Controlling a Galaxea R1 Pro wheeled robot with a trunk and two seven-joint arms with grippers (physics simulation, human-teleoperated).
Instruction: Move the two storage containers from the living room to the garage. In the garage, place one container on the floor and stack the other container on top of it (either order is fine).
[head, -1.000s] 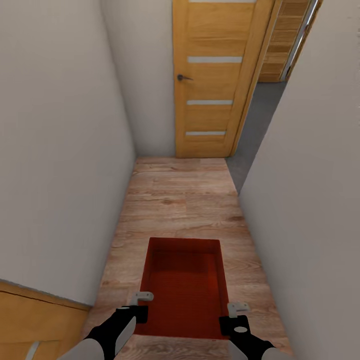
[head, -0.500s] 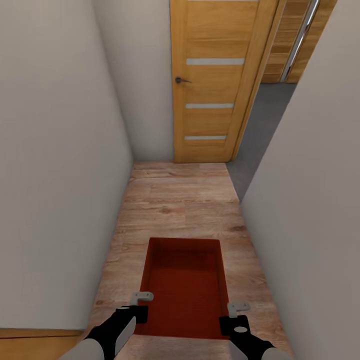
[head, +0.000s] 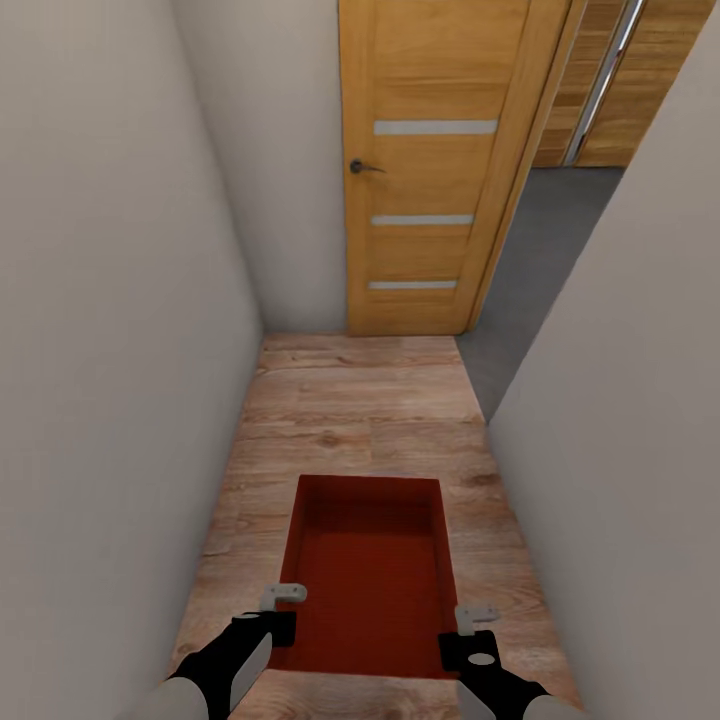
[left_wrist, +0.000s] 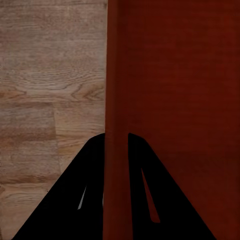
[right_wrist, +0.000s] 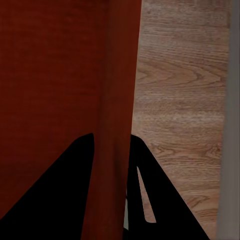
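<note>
Carrying one storage container (head: 372, 570) down a narrow corridor: left gripper (left_wrist: 116, 145) clenched astride its left wall, right gripper (right_wrist: 112, 145) clenched astride its right wall, bin slung between and ahead of both. Best kept level and centred between the side walls (head: 100, 350), then steered right past the wooden door (head: 430, 170) onto the grey floor (head: 540, 260).

Both arms reach forward, low and roughly parallel. The left end effector (head: 283, 610) is clamped on the left wall of the storage container (head: 372, 570), one finger (left_wrist: 85, 190) on each side. The right end effector (head: 466, 628) is likewise clamped on the right wall, one finger (right_wrist: 150, 195) outside it.
</note>
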